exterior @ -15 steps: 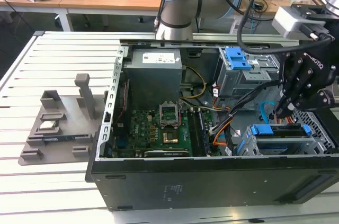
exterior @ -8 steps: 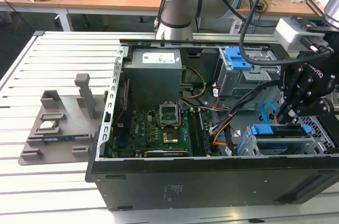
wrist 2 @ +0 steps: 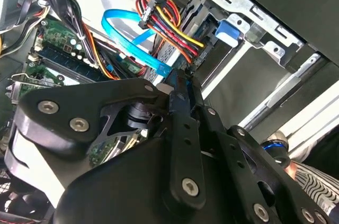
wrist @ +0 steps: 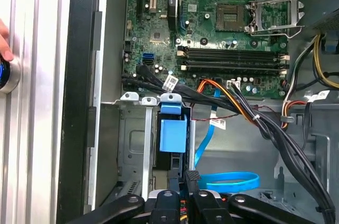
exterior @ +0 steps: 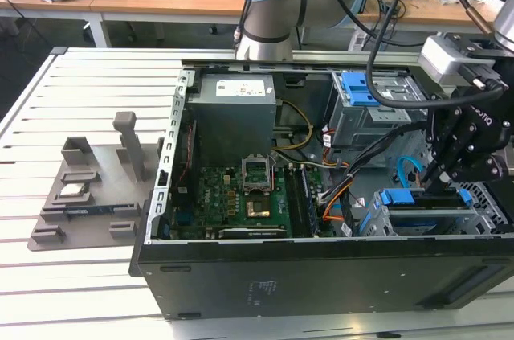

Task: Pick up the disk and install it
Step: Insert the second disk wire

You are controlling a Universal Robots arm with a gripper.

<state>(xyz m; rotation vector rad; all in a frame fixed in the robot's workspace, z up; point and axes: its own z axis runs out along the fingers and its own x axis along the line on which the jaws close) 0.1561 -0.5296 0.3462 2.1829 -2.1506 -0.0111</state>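
An open black computer case (exterior: pixel 321 276) is lying on a white slatted table (exterior: pixel 80 83), its green motherboard (exterior: pixel 233 199) facing up. In the exterior view, the black gripper (exterior: pixel 450 175) is reaching down into the case at the exterior view's right, just above a grey drive cage (exterior: pixel 438 215). The disk (exterior: pixel 426 198), showing its blue plastic carrier frame, is sitting edge-up in that cage, right beneath the gripper. In the first wrist view, the disk's blue frame (wrist: pixel 173 134) is standing in a metal bay slot, with the gripper's fingertips (wrist: pixel 192 179) sitting close together just beside its end; whether they are pinching the disk or only meeting it cannot be told. A blue ribbon cable (wrist: pixel 233 181) is looping near the fingers, and a bundle of orange, red and black wires (wrist 2: pixel 169 23) is running alongside the cage in the second wrist view. A grey fixture tray (exterior: pixel 88 195) is resting on the table at the exterior view's left, right beside the case.
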